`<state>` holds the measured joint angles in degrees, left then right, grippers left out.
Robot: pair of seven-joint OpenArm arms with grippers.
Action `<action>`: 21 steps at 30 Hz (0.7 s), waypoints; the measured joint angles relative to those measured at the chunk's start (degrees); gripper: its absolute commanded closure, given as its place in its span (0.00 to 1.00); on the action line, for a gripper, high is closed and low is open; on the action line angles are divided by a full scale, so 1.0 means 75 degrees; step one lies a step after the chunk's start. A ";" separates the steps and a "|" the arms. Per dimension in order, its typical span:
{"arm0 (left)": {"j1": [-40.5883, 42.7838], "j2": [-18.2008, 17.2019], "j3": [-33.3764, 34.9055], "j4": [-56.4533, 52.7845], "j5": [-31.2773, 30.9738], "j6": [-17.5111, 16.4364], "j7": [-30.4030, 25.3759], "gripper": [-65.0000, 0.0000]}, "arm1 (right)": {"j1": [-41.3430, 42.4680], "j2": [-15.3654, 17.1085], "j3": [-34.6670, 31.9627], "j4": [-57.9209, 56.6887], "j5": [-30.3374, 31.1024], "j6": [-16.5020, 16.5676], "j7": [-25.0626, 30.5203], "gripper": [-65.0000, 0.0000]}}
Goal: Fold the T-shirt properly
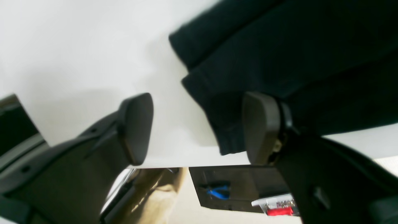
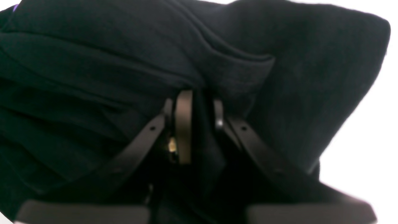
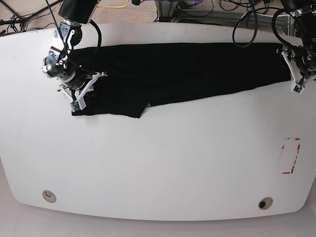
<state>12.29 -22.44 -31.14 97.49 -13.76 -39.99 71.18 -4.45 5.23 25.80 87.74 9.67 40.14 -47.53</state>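
With the left hand (image 1: 199, 127) spread apart, the right hand (image 2: 199, 124), clamped on the T-shirt (image 3: 187, 66), should be released gently.

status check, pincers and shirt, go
Left pincer open, clear of cloth. Right pincer shut on T-shirt. Shirt folded in a long band across the table. Nothing in the way.

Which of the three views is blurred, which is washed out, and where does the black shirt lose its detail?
Left wrist view: soft focus, the white table glaring, the left hand open beside the T-shirt. Right wrist view: blurred, the cloth dark but its folds plain to see, with the right hand pinched on it. Base view: sharpest, evenly lit, but the shirt reads as one flat black shape.
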 measured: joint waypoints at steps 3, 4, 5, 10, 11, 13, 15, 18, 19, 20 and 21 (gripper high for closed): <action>-0.0236 -0.0152 -0.0073 -0.0175 -0.0105 -0.0012 -0.0006 0.33 | -0.0012 0.0000 -0.0003 0.0026 0.0026 -0.0006 0.0000 0.87; -0.0315 -0.0213 -0.0178 -0.0187 -0.0210 -0.0006 0.0003 0.33 | -0.0015 0.0000 -0.0003 0.0029 0.0029 -0.0006 0.0000 0.87; -0.0361 -0.0265 -0.0233 -0.0187 -0.0347 0.0003 0.0003 0.33 | -0.0017 -0.0003 -0.0003 0.0029 0.0029 -0.0006 -0.0003 0.86; -0.0393 -0.0586 -0.0525 0.0073 -0.2162 0.0003 0.0702 0.33 | -0.0195 -0.0099 -0.0012 0.0414 -0.0090 -0.0009 -0.0251 0.86; -0.0373 -0.0647 -0.0583 0.0178 -0.2506 0.0003 0.0790 0.33 | -0.0280 -0.0140 -0.0020 0.0562 -0.0134 -0.0015 -0.0326 0.86; -0.0373 -0.0758 -0.0746 0.0455 -0.3171 0.0009 0.0909 0.33 | -0.0449 -0.0210 -0.0026 0.0831 -0.0224 -0.0023 -0.0361 0.85; -0.0393 -0.0836 -0.0833 0.0694 -0.3538 0.0009 0.0912 0.33 | -0.0562 -0.0236 -0.0029 0.1139 -0.0254 -0.0012 -0.0530 0.85; -0.0425 -0.0833 -0.0857 0.1096 -0.3926 0.0009 0.0901 0.34 | -0.0574 -0.0236 -0.0029 0.1422 -0.0271 -0.0006 -0.1040 0.85; -0.0431 -0.0813 -0.0854 0.1148 -0.3958 0.0009 0.0901 0.36 | -0.0562 -0.0236 -0.0032 0.1512 -0.0315 -0.0006 -0.1236 0.85; -0.0434 -0.0752 -0.0848 0.1209 -0.3911 0.0006 0.0851 0.38 | -0.0560 -0.0242 -0.0041 0.1609 -0.0358 -0.0006 -0.1355 0.85; -0.0440 -0.0691 -0.0836 0.1215 -0.3794 0.0009 0.0825 0.41 | -0.0557 -0.0251 -0.0038 0.1696 -0.0428 -0.0009 -0.1419 0.85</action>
<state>8.99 -27.62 -37.41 106.61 -42.22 -39.92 77.36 -8.62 3.36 25.52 100.47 6.46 40.07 -58.17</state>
